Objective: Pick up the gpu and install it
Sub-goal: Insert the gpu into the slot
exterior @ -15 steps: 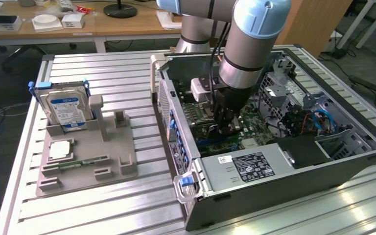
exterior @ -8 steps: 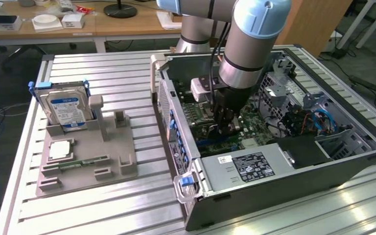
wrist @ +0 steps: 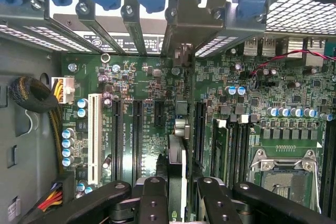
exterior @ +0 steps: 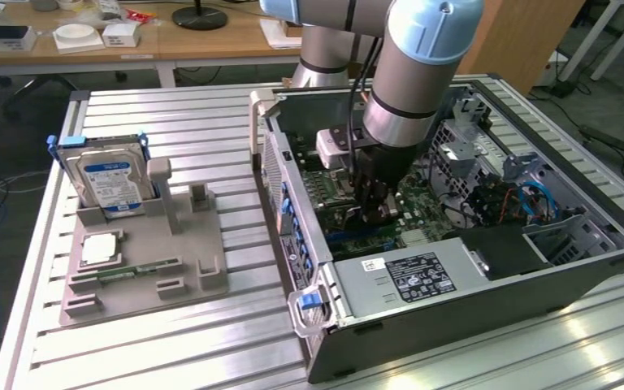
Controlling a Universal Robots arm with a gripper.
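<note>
Wrist view: hand [wrist: 178,188] nearly closed, gripping the gpu [wrist: 177,153] edge-on; card stands over the motherboard [wrist: 136,77].

We see gripper [wrist: 179,187] clamping gpu [wrist: 177,153] edge-on | white slot [wrist: 95,137] at its nine o'clock | CPU socket [wrist: 286,177] at three o'clock

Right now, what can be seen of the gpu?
The gpu appears edge-on as a thin dark card with a paler strip along its edge. It stands upright, clamped between the fingers of the gripper, low over the green motherboard inside the open computer case. It runs parallel to the long dark expansion slots. Whether it is seated in one cannot be told.
</note>
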